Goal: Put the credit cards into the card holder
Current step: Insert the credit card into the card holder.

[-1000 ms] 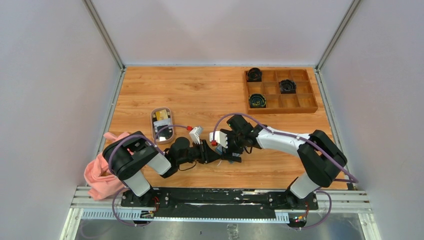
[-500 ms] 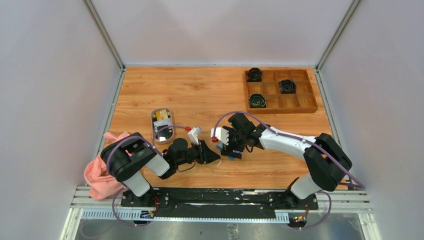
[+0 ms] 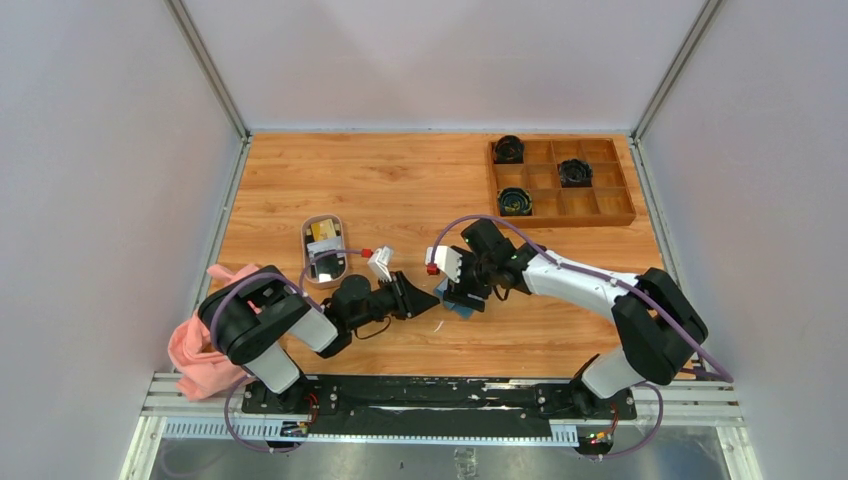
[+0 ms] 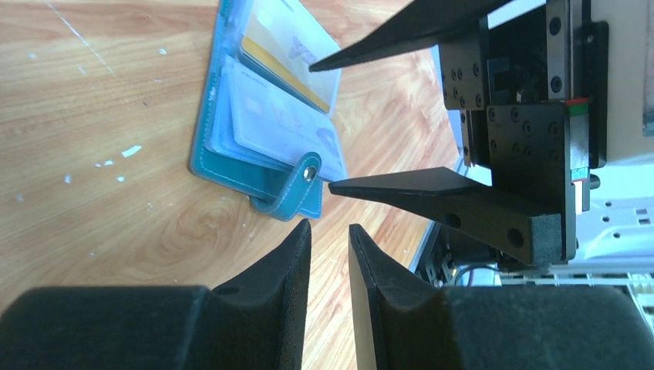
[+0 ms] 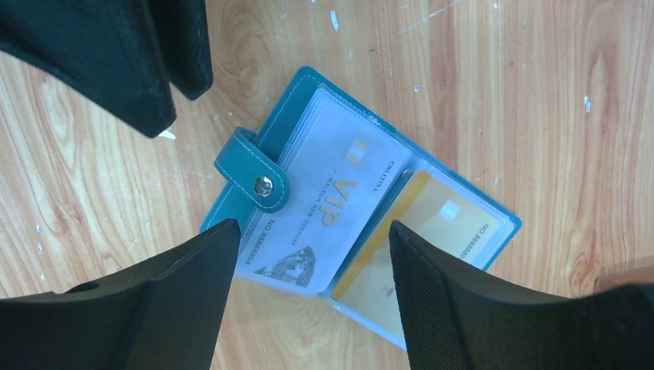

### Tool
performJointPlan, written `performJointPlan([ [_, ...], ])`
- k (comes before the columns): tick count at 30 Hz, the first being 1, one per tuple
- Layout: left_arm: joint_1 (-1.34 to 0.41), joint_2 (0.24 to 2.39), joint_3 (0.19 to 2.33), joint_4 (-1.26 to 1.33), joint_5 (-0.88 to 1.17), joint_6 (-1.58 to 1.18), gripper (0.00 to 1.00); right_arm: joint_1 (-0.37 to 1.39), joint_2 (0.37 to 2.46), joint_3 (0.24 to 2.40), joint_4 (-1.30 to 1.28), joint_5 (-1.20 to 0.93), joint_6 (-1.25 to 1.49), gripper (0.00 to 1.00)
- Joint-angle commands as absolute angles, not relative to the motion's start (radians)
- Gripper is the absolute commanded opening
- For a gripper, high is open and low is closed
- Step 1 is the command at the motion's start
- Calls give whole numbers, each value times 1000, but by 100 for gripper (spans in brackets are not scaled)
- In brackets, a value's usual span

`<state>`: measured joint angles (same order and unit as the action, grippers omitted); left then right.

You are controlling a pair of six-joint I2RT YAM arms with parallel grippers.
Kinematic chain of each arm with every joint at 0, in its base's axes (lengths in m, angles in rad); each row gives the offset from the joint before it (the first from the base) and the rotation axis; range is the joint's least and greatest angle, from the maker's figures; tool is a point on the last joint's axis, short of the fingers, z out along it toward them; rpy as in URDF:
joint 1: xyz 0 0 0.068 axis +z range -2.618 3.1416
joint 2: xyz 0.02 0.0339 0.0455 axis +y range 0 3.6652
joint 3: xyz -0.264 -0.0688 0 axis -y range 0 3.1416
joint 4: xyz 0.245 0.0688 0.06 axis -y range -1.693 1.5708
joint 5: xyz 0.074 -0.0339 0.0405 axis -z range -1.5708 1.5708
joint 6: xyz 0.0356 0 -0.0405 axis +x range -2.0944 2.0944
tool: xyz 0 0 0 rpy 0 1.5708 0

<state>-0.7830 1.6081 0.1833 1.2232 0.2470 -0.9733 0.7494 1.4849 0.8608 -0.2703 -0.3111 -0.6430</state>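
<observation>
The card holder [image 5: 347, 208] lies open and flat on my desk [image 3: 400, 190], near the front edge, just ahead of the spot where my two arms meet. Its teal cover faces down and its clear pockets face up. In one pocket sits a pale card [image 5: 328, 212] printed with "VIP"; in the pocket next to it sits a yellow card [image 5: 420, 239]. The snap strap [image 5: 254, 173] folds over the edge of the pale card's side, its round metal button showing.

My right claw [image 5: 308, 293] hangs straight over the card holder with its fingers spread wide, one on each side of the pale card, pinching nothing. My left claw [image 4: 329, 254] is low over the desk just beside the strap end of the card holder, its fingers drawn close together with only a narrow slit between them and nothing in that slit.

Farther left on the desk a small oval dish [image 3: 325, 250] holds more cards [image 3: 322, 232], one of them yellowish. A pink cloth [image 3: 205, 345] is bunched at the left front corner. A wooden compartment tray [image 3: 560, 180] sits at the far right with dark round items in three of its cells.
</observation>
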Motion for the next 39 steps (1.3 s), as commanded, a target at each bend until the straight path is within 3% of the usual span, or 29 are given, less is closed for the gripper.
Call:
performJointPlan([
  [1, -765, 1614, 191, 1233, 173, -998, 27, 726, 1467, 893, -301, -307, -618, 74],
  [21, -733, 1644, 335, 990, 97, -986, 39, 716, 1471, 897, -303, -315, -611, 72],
  [39, -716, 1745, 431, 974, 151, -988, 41, 715, 1478, 899, -305, -318, -611, 71],
])
